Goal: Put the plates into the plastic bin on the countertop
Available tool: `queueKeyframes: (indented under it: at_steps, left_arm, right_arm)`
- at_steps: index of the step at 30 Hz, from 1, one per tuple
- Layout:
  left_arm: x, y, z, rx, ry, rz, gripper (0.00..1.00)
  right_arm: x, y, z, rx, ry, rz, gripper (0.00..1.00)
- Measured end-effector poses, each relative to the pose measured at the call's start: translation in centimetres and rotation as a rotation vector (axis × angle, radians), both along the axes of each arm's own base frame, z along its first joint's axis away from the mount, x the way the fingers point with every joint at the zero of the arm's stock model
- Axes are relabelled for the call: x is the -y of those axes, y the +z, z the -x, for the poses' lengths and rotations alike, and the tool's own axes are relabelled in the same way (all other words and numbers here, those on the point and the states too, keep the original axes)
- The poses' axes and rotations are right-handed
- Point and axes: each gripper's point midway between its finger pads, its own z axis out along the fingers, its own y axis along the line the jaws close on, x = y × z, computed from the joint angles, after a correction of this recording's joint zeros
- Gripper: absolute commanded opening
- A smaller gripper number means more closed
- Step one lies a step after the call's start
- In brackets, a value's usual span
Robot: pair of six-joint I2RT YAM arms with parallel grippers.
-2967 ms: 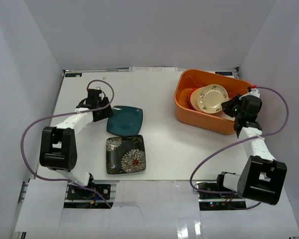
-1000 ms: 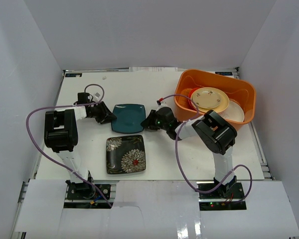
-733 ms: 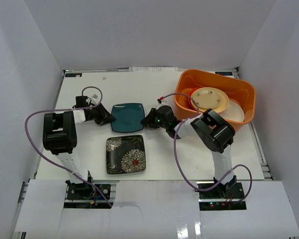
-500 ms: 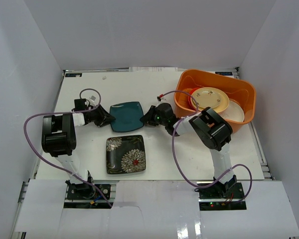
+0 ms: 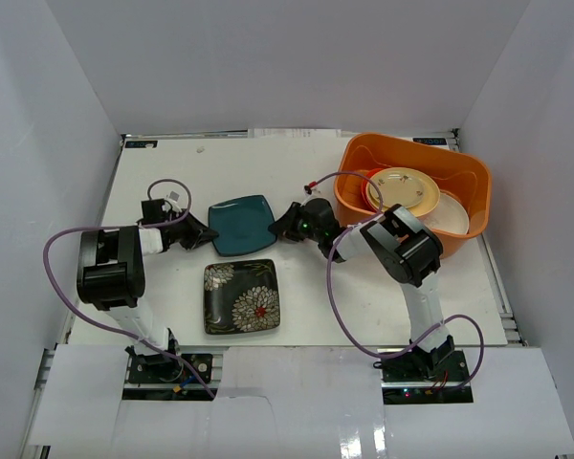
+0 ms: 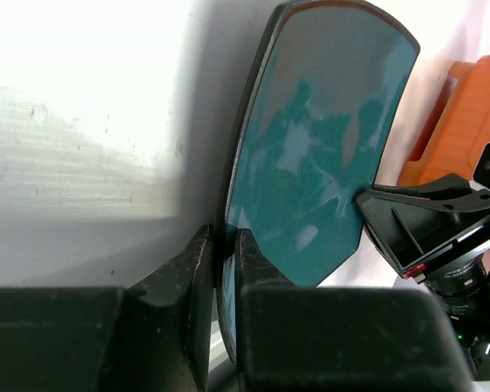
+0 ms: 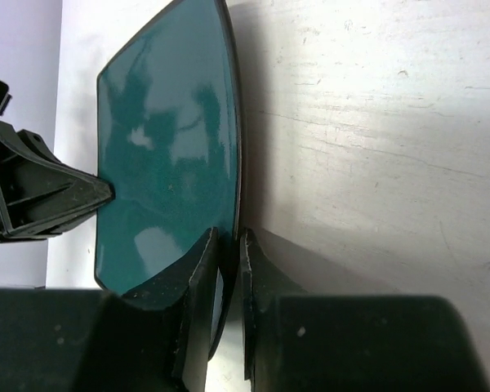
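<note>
From above, the square teal plate [image 5: 241, 224] sits out on the white bench [image 5: 306, 167], left of the orange bin [image 5: 348, 203]. The left claw [image 5: 203, 235] is at its left edge and the right claw [image 5: 280, 222] at its right edge. I take it the two arms share the plate because it lies low and flat, giving a single claw little rim to bite. The black floral plate [image 5: 241, 296] lies just in front of it, with no claw on it. A cream plate [image 5: 402, 188] tops the dishes in the bin, and what lies beneath it is mostly covered. From the left wrist, that claw's fingers are clamped on the teal plate's near rim, one on each face, while the opposite claw meets the far edge. From the right wrist, its own fingers pinch the rim the same way. Neither close view lets me tell whether the plate's underside is clear of the bench.
</note>
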Motion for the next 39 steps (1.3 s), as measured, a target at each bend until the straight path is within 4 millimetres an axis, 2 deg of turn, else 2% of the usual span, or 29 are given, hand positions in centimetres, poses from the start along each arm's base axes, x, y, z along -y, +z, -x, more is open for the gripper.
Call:
queueKeyframes:
  at_steps: [2,5,6,9,12,15,21,24,28,29,31,37,39]
  left_arm:
    - [0.1,-0.1,0.1,-0.001,0.010,0.010,0.01]
    - [0.1,0.2,0.4,0.006,0.023,0.018,0.00]
    - [0.1,0.5,0.6,0.012,0.028,0.019,0.00]
    - [0.4,2.8,0.6,0.073,0.046,0.045,0.00]
    - [1.1,6.3,0.6,0.192,0.040,0.076,0.00]
    - [2.0,8.2,1.6,0.266,0.020,0.098,0.00]
    - [2.7,8.8,3.0,0.281,0.026,0.141,0.00]
    - [3.0,9.7,3.5,0.300,0.023,0.168,0.00]
    - [3.2,11.6,3.8,0.348,0.004,0.190,0.00]
    - [3.3,12.2,4.0,0.364,-0.003,0.193,0.00]
    - [3.3,13.4,4.3,0.398,-0.012,0.191,0.00]
    - [4.0,18.2,5.6,0.510,-0.079,0.198,0.00]
    - [4.8,19.2,6.3,0.529,-0.130,0.219,0.16]
  right_arm:
    - [0.0,0.0,-0.1,0.000,-0.002,-0.006,0.10]
    - [0.1,-0.1,0.0,-0.003,-0.002,-0.008,0.17]
    - [0.1,-0.1,0.1,-0.005,-0.002,-0.009,0.28]
    - [-0.1,0.4,0.4,-0.001,0.015,-0.035,0.54]
    - [-0.6,1.3,1.3,-0.001,0.056,-0.063,0.64]
    - [-1.4,2.0,3.0,-0.012,0.119,-0.085,0.65]
    - [-2.1,3.3,4.6,-0.029,0.172,-0.121,0.74]
    - [-2.4,4.0,5.6,-0.034,0.195,-0.147,0.70]
    - [-1.8,6.5,6.4,-0.013,0.190,-0.203,0.54]
    - [-1.6,7.3,6.6,-0.001,0.186,-0.214,0.46]
    - [-1.2,9.6,6.9,0.034,0.182,-0.244,0.42]
    - [0.4,16.5,8.9,0.193,0.152,-0.290,0.19]
    - [1.2,17.8,9.7,0.238,0.142,-0.279,0.16]
